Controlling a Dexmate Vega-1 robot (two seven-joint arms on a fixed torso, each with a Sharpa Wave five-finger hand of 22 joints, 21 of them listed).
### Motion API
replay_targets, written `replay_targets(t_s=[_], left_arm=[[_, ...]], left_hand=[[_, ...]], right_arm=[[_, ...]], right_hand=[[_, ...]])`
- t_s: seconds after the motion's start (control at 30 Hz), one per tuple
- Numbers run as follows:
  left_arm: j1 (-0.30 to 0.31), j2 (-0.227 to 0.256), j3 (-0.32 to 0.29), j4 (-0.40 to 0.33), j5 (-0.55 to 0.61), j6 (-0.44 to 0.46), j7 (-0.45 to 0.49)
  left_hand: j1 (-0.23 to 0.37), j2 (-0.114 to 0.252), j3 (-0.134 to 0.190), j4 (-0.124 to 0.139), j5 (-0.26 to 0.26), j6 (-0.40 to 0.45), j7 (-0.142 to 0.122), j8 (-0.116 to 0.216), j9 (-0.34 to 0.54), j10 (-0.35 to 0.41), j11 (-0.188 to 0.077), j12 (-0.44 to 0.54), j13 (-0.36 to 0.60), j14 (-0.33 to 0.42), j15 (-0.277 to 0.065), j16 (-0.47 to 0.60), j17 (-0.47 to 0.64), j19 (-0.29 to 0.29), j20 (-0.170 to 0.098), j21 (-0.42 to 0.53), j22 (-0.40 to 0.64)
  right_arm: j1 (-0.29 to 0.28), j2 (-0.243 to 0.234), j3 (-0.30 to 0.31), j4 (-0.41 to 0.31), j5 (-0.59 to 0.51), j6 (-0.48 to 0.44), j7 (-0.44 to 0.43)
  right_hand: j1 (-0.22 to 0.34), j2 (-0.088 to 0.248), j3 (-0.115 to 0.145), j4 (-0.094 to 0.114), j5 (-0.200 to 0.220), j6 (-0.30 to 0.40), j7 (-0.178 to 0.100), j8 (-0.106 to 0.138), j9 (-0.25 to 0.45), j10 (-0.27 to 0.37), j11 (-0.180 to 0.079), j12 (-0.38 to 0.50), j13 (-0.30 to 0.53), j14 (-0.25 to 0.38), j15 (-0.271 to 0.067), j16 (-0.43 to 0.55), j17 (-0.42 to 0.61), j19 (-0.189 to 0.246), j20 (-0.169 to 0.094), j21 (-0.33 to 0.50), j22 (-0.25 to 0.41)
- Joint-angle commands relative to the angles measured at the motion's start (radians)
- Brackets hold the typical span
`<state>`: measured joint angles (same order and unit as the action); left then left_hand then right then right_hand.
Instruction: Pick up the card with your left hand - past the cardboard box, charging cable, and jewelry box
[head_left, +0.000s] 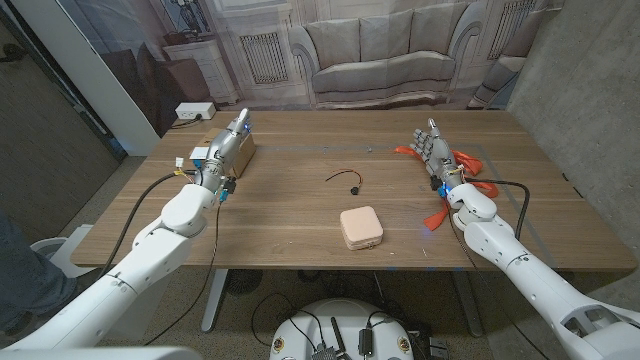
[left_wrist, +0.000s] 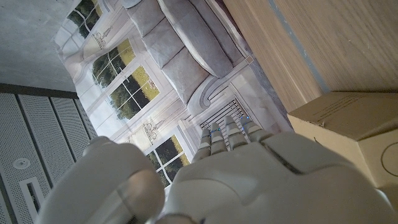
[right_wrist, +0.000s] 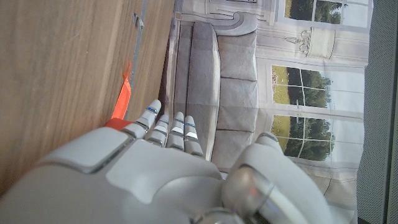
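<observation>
A wooden table (head_left: 290, 215) takes up the middle of the head view. Toward its right side lie orange strips (head_left: 472, 161); what they are cannot be told. Behind the far edge hangs a printed backdrop (head_left: 260, 45) showing a grey sofa (head_left: 375, 60) and panelled walls; the wrist views also show windows (right_wrist: 305, 74) printed on it. A white box (head_left: 195, 111) sits on the table's far left corner. A grey wall (head_left: 590, 90) stands at the right.

cardboard box (head_left: 238, 152) left, charging cable (head_left: 346, 180) centre, jewelry box (head_left: 360, 227) nearer
</observation>
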<state>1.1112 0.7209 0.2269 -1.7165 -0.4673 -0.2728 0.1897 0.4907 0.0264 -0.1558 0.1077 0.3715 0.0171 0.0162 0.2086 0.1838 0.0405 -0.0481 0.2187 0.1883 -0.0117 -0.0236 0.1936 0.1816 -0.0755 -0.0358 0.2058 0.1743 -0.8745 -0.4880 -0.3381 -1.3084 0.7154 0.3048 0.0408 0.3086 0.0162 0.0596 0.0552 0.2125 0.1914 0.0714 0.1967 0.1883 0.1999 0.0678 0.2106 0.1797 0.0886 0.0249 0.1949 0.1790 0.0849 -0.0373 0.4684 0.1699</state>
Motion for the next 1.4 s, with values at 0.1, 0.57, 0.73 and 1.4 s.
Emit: replay_targets(t_s=[0.1,0.57,0.73,1.4], left_arm=[[0.012,-0.029,-0.013,0.030,0.020,-0.061,0.016],[0.030,-0.030,-0.022,0.008,0.078,-0.055,0.063],[0.042,-0.057,-0.023,0.017,0.084,-0.094,0.078],[0.122,-0.027,-0.077,-0.022,0.158,-0.086,0.132]], left_hand=[[0.007,0.005,-0.006,-0.006,0.004,0.012,0.003,0.009,0.004,0.011,-0.006,0.003,0.003,0.009,0.000,0.007,0.001,0.002,-0.025,0.000,0.005],[0.015,0.009,-0.008,-0.009,0.008,0.025,0.001,0.011,0.005,0.025,-0.012,0.006,0.003,0.019,-0.004,0.007,0.001,0.008,-0.026,0.001,0.005],[0.017,0.010,-0.008,-0.009,0.009,0.028,0.000,0.011,0.005,0.028,-0.007,0.006,0.003,0.022,-0.004,0.007,0.001,0.010,-0.026,0.001,0.005],[0.030,0.014,-0.013,-0.013,0.015,0.056,0.000,0.015,0.005,0.055,-0.015,0.010,0.003,0.042,-0.004,0.008,0.001,0.014,-0.042,-0.001,0.005]], right_arm=[[-0.002,0.005,0.005,-0.002,0.025,0.009,0.032],[0.004,0.000,0.012,0.002,0.048,-0.006,0.056],[-0.011,-0.010,0.017,-0.016,0.063,-0.012,0.071],[-0.062,0.000,0.011,-0.075,0.037,0.013,0.012]], right_hand=[[0.002,0.006,-0.004,0.006,0.005,0.010,-0.003,0.008,0.002,0.010,0.000,0.006,0.004,0.013,0.000,0.000,0.005,0.011,-0.014,-0.007,0.004],[0.002,0.008,-0.005,0.004,0.003,0.011,-0.003,0.007,0.002,0.011,0.001,0.006,0.004,0.014,0.002,-0.001,0.005,0.014,-0.013,-0.015,0.005],[0.002,0.010,-0.005,0.004,0.003,0.012,-0.003,0.007,0.002,0.011,-0.001,0.006,0.004,0.014,0.002,-0.001,0.005,0.014,-0.013,-0.017,0.005],[0.003,0.012,-0.006,0.002,0.002,0.014,-0.005,0.006,0.002,0.012,0.001,0.005,0.004,0.014,0.001,-0.003,0.004,0.015,-0.012,-0.026,0.005]])
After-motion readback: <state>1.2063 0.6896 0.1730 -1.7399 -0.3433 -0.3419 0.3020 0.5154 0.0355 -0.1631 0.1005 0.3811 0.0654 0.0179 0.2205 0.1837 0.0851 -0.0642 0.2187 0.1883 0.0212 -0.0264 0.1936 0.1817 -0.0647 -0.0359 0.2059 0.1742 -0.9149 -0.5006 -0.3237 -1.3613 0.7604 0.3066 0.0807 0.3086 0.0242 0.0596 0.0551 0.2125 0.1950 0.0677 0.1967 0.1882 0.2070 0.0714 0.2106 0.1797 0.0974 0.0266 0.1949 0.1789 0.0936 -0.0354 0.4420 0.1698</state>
